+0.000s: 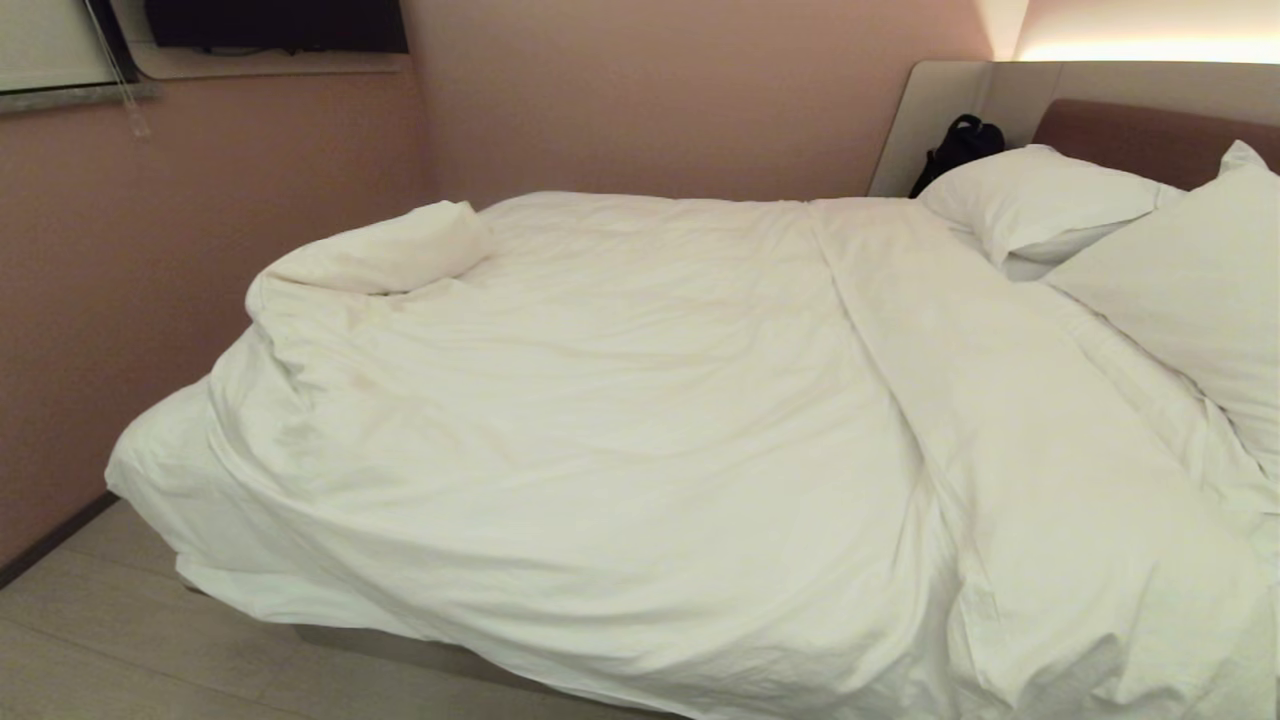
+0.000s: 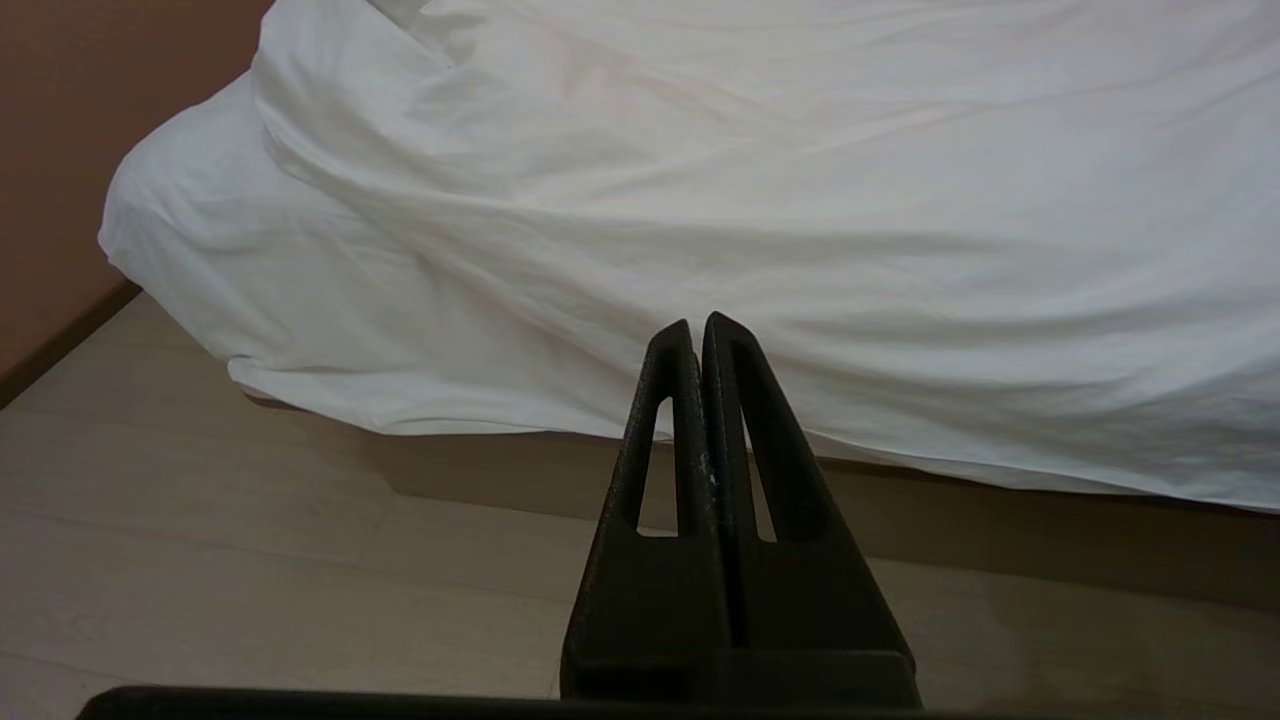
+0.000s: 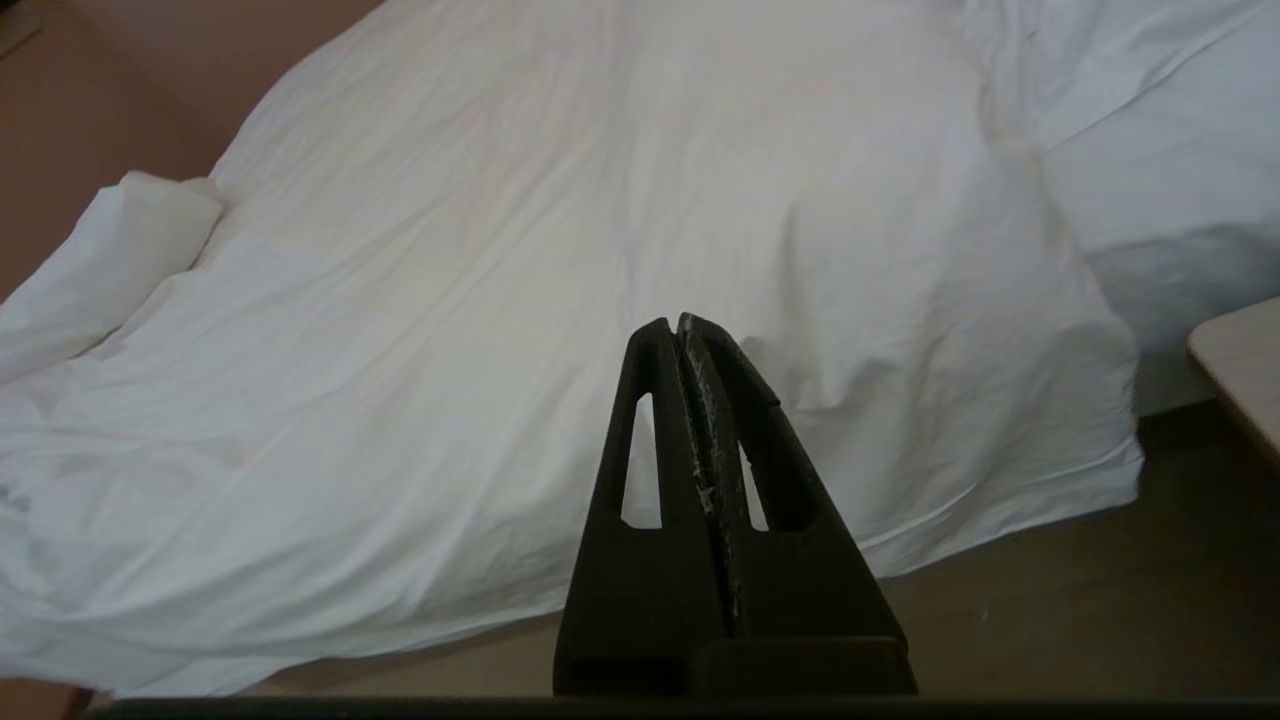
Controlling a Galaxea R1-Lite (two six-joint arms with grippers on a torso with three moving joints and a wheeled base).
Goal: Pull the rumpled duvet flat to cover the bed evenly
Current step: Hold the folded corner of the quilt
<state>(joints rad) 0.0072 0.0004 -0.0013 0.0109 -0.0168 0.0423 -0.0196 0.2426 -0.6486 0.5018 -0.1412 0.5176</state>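
dusty pink walls (image 1: 620, 100) meet in a corner behind. a dark screen (image 1: 275, 22) hangs high on the left wall above a pale ledge (image 1: 260, 62), with a blind (image 1: 50, 45) and its cord beside it. the floor (image 1: 90, 640) is pale wood planks with a dark skirting. a warm light strip (image 1: 1150, 48) glows at the upper right. a black bag (image 1: 958, 148) sits below it.

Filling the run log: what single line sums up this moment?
duvet: spread, far corner folded | left gripper: shut, empty, off bed | right gripper: shut, empty
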